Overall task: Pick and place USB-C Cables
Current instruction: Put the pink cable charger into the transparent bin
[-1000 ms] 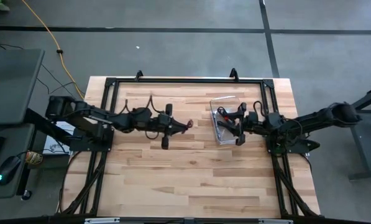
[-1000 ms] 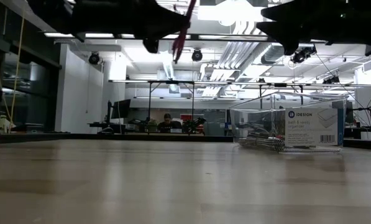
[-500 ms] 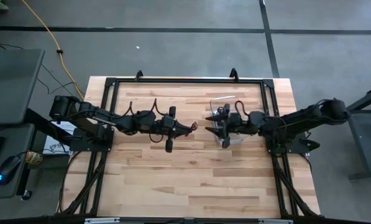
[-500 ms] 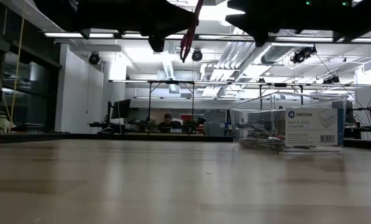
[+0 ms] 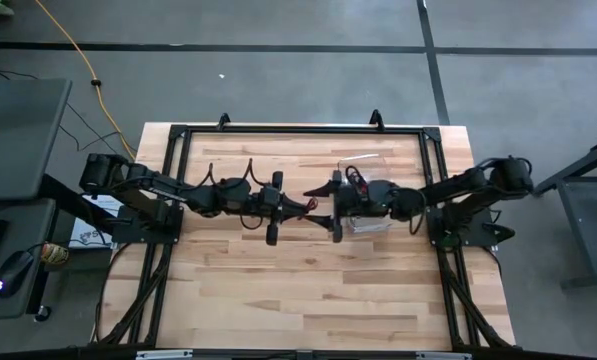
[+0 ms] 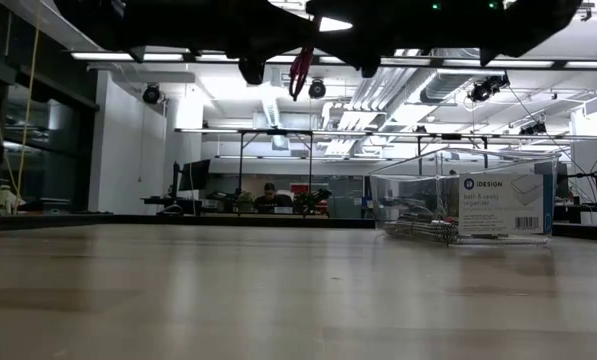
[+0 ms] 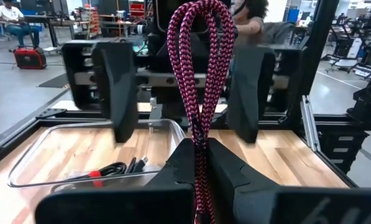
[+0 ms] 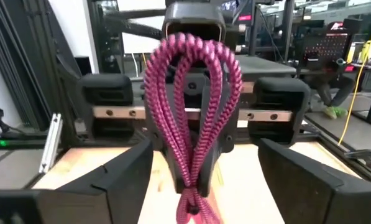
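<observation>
Both arms meet above the table's [image 5: 278, 290] middle, grippers facing each other.

Left gripper [image 5: 296, 207]: clenched on the magenta cable [image 5: 305, 205], held high off the wood. In the left wrist view the two dark fingers [image 7: 225, 171] pinch the bundle [image 7: 201, 74] at its lower end; the folded loops stand up above the fingertips. Long axis runs upright, across the gripper's own line, loop end pointing up. From above it reads as a short red streak at the left gripper's tip. In the low view it hangs [image 6: 300, 68] as a thin red strand under the dark arms.

Right gripper [image 5: 332, 205]: fingers spread wide, one on each side of the cable's loop end, nothing grasped. In the right wrist view the loops [image 8: 191, 112] fill the gap between the open fingers [image 8: 120, 171], apart from both.

Clear box [image 5: 366, 160] sits on the table just behind the right gripper, toward the far right. Inside it: a black cable with a red band [image 7: 107, 171] plus more bundles, hard to tell apart.
</observation>
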`<action>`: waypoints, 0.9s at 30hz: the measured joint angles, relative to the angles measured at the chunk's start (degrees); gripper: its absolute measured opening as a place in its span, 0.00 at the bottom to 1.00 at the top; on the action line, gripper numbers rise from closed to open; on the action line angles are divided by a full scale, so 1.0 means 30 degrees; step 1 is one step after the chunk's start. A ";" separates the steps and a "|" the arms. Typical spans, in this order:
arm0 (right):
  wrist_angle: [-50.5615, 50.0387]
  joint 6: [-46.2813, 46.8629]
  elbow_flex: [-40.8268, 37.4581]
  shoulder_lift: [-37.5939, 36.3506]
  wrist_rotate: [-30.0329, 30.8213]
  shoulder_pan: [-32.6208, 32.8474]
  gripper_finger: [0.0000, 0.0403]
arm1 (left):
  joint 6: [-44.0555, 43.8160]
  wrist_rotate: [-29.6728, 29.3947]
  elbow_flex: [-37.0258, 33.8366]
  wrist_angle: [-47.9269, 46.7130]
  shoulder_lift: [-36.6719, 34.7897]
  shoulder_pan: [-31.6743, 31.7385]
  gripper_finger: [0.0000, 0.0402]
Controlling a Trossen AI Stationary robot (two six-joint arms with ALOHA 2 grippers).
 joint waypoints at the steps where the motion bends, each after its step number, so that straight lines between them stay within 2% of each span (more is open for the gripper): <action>1: -0.0029 -0.0173 0.0240 0.0290 -0.0003 0.0007 0.71 | 0.0002 0.0007 0.0000 -0.0008 0.0000 -0.0007 0.00; 6: -0.0252 -0.0819 0.1151 0.0984 -0.0038 0.0007 0.72 | 0.0005 0.0046 -0.0007 -0.0068 0.0000 0.0000 0.00; 15: -0.0757 -0.0876 0.1301 0.0931 -0.0066 0.0051 0.71 | -0.0333 0.0051 -0.0015 -0.0095 0.0000 -0.0007 0.00; 18: -0.0878 -0.0668 0.1301 0.0931 -0.0066 0.0051 0.68 | -0.0333 0.0047 -0.0015 -0.0080 0.0000 -0.0007 0.00; 22: -0.0966 -0.0619 0.1301 0.0931 -0.0066 -0.0078 0.53 | -0.0195 0.0045 -0.0015 -0.0080 0.0000 0.0007 0.00; 27: -0.1132 -0.0115 0.1352 0.0902 -0.0261 -0.0219 0.23 | -0.0252 -0.0114 -0.0031 -0.0203 -0.0017 0.0012 0.00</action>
